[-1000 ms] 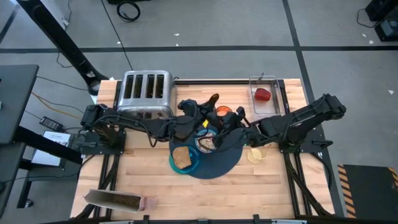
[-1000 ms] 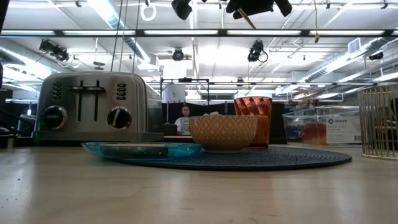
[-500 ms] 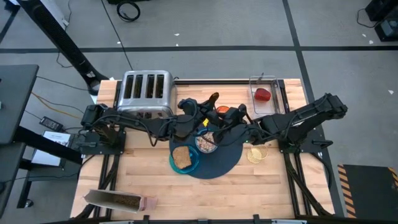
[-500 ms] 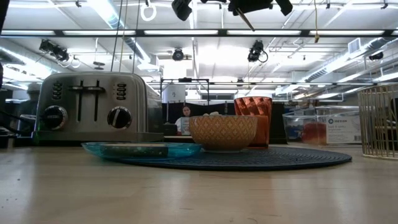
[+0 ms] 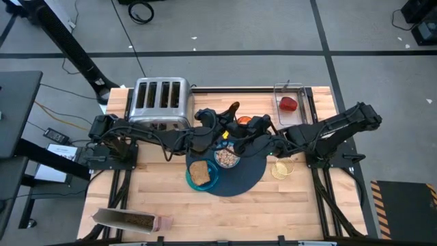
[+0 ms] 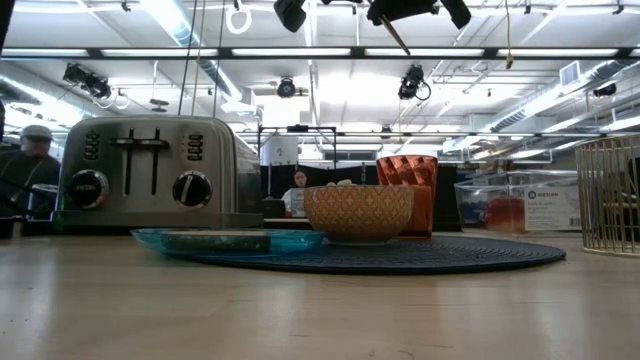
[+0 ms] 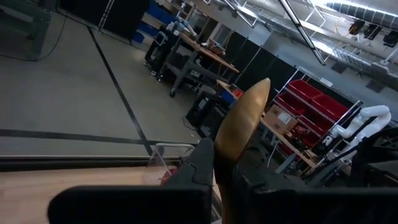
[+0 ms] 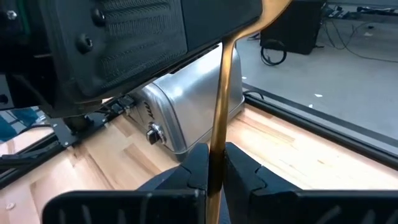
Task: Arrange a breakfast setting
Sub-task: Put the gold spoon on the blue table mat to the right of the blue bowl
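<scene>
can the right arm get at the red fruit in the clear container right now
Probably not yet: the right gripper is shut on the gold spoon, which the left gripper also holds. The red fruit lies unblocked in its clear container.

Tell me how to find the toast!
Find the big dark-blue round mat in the middle of the wooden table. On its left edge sits a teal plate; the toast is the flat brown square on it, beside the cereal bowl.
</scene>
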### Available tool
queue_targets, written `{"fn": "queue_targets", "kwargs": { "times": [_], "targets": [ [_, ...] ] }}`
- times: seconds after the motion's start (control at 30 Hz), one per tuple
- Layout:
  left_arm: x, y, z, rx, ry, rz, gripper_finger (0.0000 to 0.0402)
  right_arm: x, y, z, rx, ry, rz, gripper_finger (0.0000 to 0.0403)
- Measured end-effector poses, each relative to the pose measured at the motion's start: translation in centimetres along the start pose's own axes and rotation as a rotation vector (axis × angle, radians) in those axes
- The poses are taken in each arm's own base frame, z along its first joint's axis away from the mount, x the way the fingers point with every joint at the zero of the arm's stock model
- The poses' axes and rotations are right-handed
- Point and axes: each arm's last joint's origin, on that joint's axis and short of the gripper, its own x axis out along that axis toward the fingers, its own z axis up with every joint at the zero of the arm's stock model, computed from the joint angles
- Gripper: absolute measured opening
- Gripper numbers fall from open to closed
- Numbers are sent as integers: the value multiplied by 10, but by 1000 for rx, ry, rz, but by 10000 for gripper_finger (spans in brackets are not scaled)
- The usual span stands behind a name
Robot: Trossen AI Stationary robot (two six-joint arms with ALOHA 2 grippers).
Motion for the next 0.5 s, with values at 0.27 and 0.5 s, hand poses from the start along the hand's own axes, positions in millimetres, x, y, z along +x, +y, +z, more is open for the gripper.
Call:
{"fn": "queue_targets", "kwargs": {
  "times": [0.27,0.5],
  "targets": [
    [-3,-2,5,40,32,-45,77,-7,-4,6,1,9,42,30],
    [-8,-5,9,36,72,-107,164,-14,-9,14,38,3,59,30]
  ]
}}
